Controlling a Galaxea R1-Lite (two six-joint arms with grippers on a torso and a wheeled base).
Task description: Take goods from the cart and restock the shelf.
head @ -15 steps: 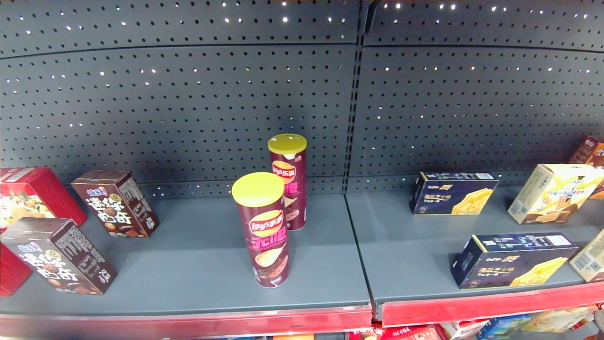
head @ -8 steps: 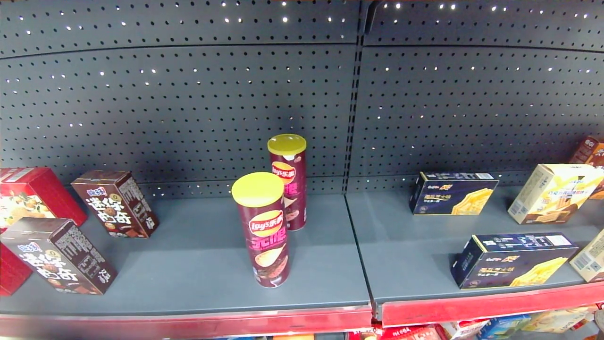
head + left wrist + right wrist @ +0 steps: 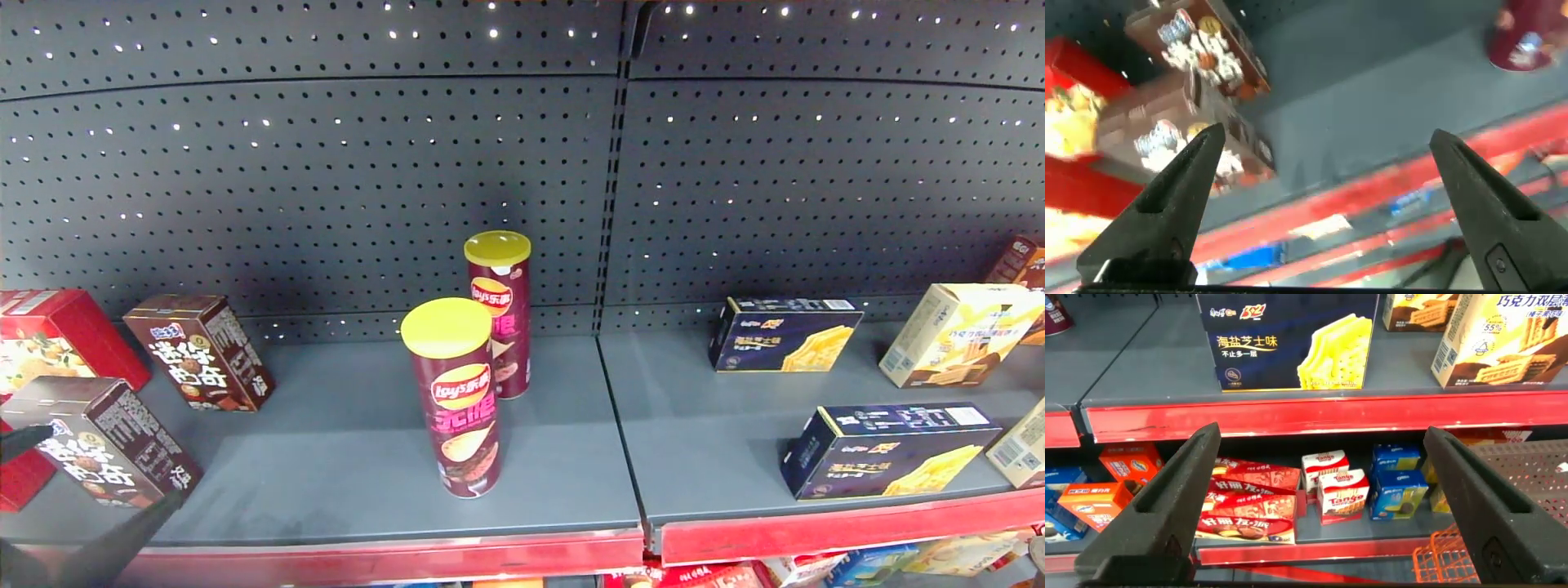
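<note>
Two maroon chip cans with yellow lids stand on the grey shelf (image 3: pixel 343 457): the front can (image 3: pixel 455 400) and the rear can (image 3: pixel 500 314). At the shelf's front left edge my left gripper (image 3: pixel 102 469) is open and holds nothing, just before the front brown cookie box (image 3: pixel 102 445). The left wrist view has this gripper (image 3: pixel 1327 143) spread wide before the brown boxes (image 3: pixel 1200 49) and the red shelf lip (image 3: pixel 1372 192). My right gripper (image 3: pixel 1323 437) is open with nothing in it, facing a navy cracker box (image 3: pixel 1286 339) and the lower shelf.
Another brown box (image 3: pixel 200 351) and red boxes (image 3: pixel 57 335) stand at the left. Navy boxes (image 3: pixel 886 449) and cream boxes (image 3: pixel 955 333) fill the right bay. Below are red snack boxes (image 3: pixel 1249 514) and an orange wire basket (image 3: pixel 1454 555). Bare shelf lies between the cans and the boxes.
My left gripper has come into the head view at the lower left, in front of the brown box. The goods on the shelf have not moved.
</note>
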